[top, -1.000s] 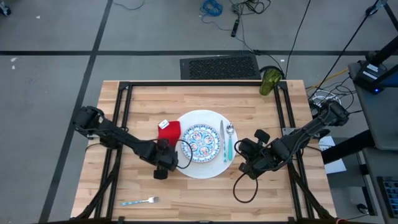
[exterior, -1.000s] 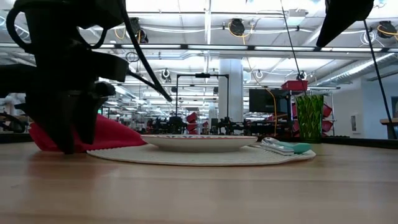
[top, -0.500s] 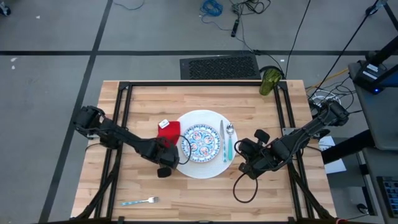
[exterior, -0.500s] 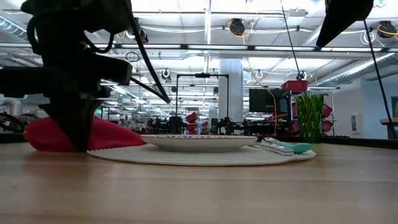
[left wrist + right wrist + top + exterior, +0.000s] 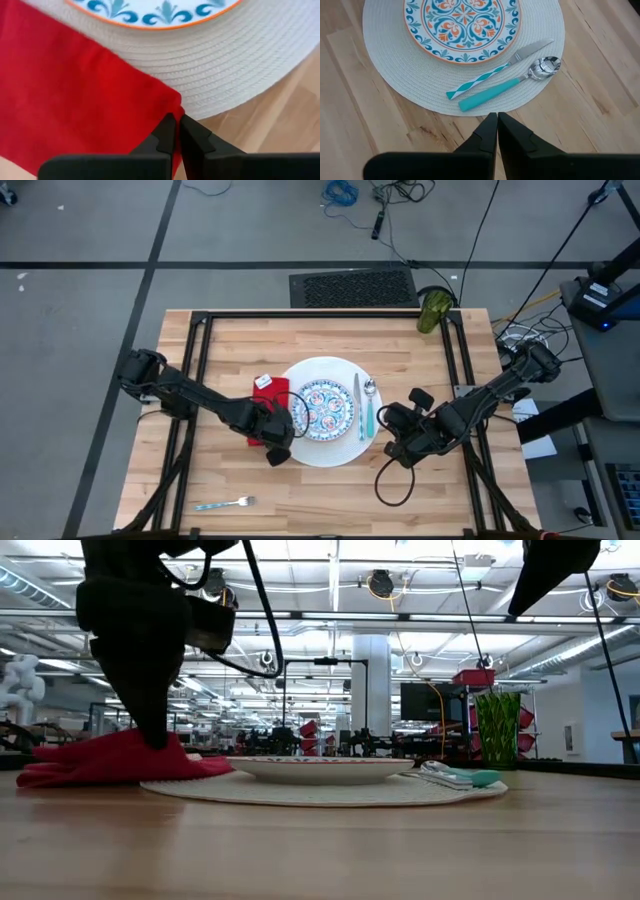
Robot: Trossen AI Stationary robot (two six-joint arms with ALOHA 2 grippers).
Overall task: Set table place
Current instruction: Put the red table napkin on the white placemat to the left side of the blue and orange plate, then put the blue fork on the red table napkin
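Note:
A red cloth napkin point(image 5: 270, 402) lies on the table point(image 5: 420, 500), its right side against the edge of a white woven round mat point(image 5: 322, 448). My left gripper point(image 5: 280, 448) stands over the napkin's near end, shut on it. On the mat sit a small blue-patterned plate point(image 5: 322, 408), a knife point(image 5: 356, 395) and a teal-handled spoon point(image 5: 368, 412). A silver fork point(image 5: 225, 503) lies near the table's front left. A green cup point(image 5: 434, 310) stands at the far right. My right gripper point(image 5: 393, 448) hangs shut over the table at the mat's near right, holding nothing. My left gripper pinches the napkin's corner point(image 5: 167, 107) beside the mat's rim point(image 5: 225, 75) between its two fingers. The fingers point down from above. The held corner is raised a little point(image 5: 150, 740); the remainder of the cloth point(image 5: 80, 765) lies slack on the table.
Black frame rails point(image 5: 200, 380) run along the table's left, right and far sides. Bare wood spans the near part of the table beside the fork. A cable loop point(image 5: 392, 485) hangs below my right arm.
My left gripper has shut on the napkin, rolled about its own axis, risen a little and shifted toward the table's right, nearer the mat. The napkin, heaped before, is now drawn out longer and flatter, its near end pulled along with the gripper.

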